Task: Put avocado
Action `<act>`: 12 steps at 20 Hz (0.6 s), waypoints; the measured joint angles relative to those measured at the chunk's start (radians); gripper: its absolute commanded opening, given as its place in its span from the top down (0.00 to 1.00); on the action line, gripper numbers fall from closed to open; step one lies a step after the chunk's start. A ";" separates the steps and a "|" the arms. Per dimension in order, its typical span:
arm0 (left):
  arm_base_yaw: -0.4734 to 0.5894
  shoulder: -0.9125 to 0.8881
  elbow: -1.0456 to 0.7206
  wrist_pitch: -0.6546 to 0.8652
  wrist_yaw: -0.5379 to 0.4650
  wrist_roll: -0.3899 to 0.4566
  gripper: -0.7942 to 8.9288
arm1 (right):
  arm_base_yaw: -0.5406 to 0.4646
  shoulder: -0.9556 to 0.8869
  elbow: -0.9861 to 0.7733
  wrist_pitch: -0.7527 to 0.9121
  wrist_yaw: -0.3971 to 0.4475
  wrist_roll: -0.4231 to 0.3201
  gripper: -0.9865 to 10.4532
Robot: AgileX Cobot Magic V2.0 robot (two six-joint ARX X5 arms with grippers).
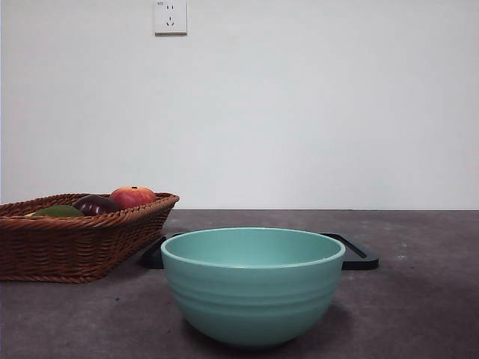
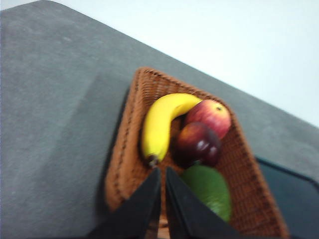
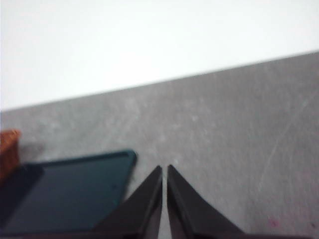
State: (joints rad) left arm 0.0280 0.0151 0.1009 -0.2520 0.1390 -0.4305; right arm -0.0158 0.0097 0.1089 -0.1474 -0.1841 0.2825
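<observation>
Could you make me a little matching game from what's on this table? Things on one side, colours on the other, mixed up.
Things:
1. avocado
2. banana
3. bowl
4. tray

Colours:
A. black
B. yellow
C. dull dark green
D. pale turquoise

Right pairs: 1-C, 2-B, 3-D, 4-A.

The avocado and banana lie in the wicker basket with an apple and a dark purple fruit. The bowl stands in front of the tray.
</observation>
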 measured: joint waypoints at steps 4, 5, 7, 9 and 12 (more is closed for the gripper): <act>0.000 0.050 0.092 -0.050 0.076 -0.015 0.90 | 0.000 0.043 0.095 -0.085 -0.030 0.016 0.91; 0.000 0.069 0.115 -0.068 0.101 -0.017 0.90 | 0.000 0.063 0.119 -0.115 -0.050 0.018 0.91; 0.000 0.106 0.155 -0.105 0.139 -0.016 0.90 | 0.000 0.101 0.169 -0.172 -0.093 0.021 0.91; 0.000 0.158 0.211 -0.154 0.196 -0.010 0.90 | 0.000 0.146 0.235 -0.237 -0.154 0.020 0.91; 0.000 0.235 0.302 -0.232 0.280 0.026 0.90 | 0.000 0.219 0.341 -0.336 -0.244 -0.003 0.91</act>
State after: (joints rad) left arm 0.0280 0.2497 0.4026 -0.4839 0.4194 -0.4042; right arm -0.0158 0.2291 0.4503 -0.4831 -0.4278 0.2798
